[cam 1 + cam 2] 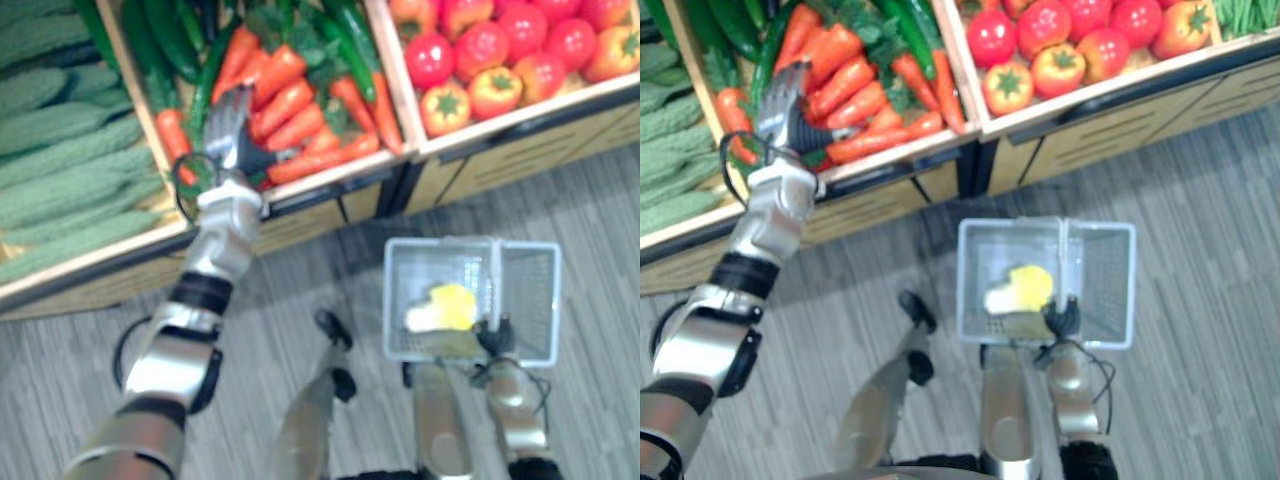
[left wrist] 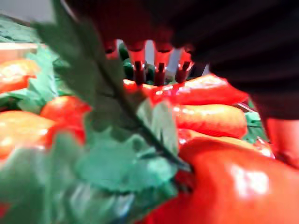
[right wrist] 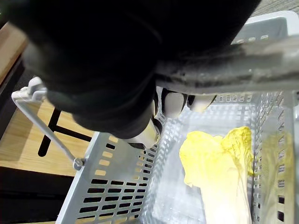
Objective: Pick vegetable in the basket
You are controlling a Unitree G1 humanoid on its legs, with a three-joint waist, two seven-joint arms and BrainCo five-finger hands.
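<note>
1. Find the left hand (image 1: 232, 125) over the middle crate (image 1: 330, 172). It hangs above the carrots (image 1: 290, 100), with its arm reaching up from the lower left.
2. Read its fingers (image 2: 136, 65) in the left wrist view. They run straight, tips down toward the carrots, and curl round nothing. The view is too close to tell whether the tips touch a carrot.
3. Note the green carrot leaves (image 2: 117, 140) lying across the heap, right in front of the wrist camera.
4. Find the right hand (image 3: 103, 70) at the basket (image 1: 535, 300). Its fingers are curled round the handle (image 3: 233, 70), which stands upright across the middle of the basket.
5. Place the basket: a pale mesh one, in front of the crates and above the grey plank floor (image 1: 300, 290), well apart from the left hand.
6. Check what is in the basket — one cabbage (image 3: 219, 158), with yellow leaves and a pale stalk, lies on the bottom on one side of the handle.
7. Treat the carrots as not yet picked: all of them lie in the crate.
8. Check the neighbouring produce:
   - Gourds (image 1: 60, 170) fill the crate to the left of the carrots.
   - Cucumbers (image 1: 170, 40) lie just behind the carrots in the same crate.
   - Tomatoes (image 1: 490, 50), red and orange, fill the crate to the right.
</note>
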